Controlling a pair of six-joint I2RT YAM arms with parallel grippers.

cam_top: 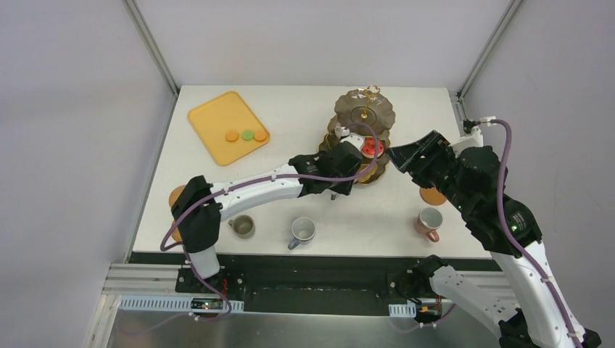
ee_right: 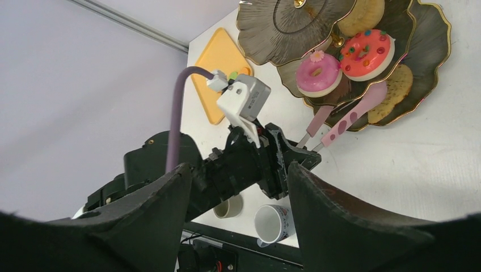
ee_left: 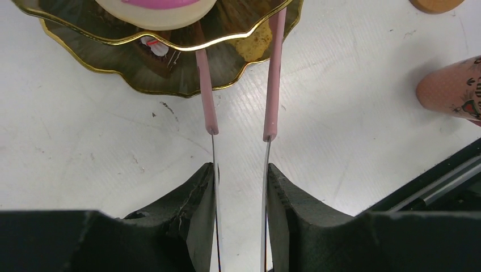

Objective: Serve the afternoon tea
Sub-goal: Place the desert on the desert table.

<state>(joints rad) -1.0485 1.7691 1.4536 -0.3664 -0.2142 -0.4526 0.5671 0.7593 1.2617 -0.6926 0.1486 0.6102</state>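
Left hand [ee_left: 240, 187] clamped on pink-handled tongs [ee_left: 273, 85], tips under tier of three-tier stand [cam_top: 362, 109] on counter [cam_top: 304, 109]. Right hand [ee_right: 235, 181] wide, empty, beside stand. Pink doughnut [ee_right: 317, 73], red doughnut [ee_right: 367, 54] on middle tier. Grey-blue mug [ee_right: 272, 224] print unreadable; pink mug [ee_left: 454, 90] patterned.

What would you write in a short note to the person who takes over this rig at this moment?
Left gripper: shut on the tongs, tips at the stand near the pink doughnut.
Right gripper: open, empty, beside the stand.
Done: pink doughnut, red doughnut and small cakes sit on the stand.
To do, probably: three macarons lie on the yellow tray; olive mug, grey-blue mug and pink mug stand on the table, none on the coasters.
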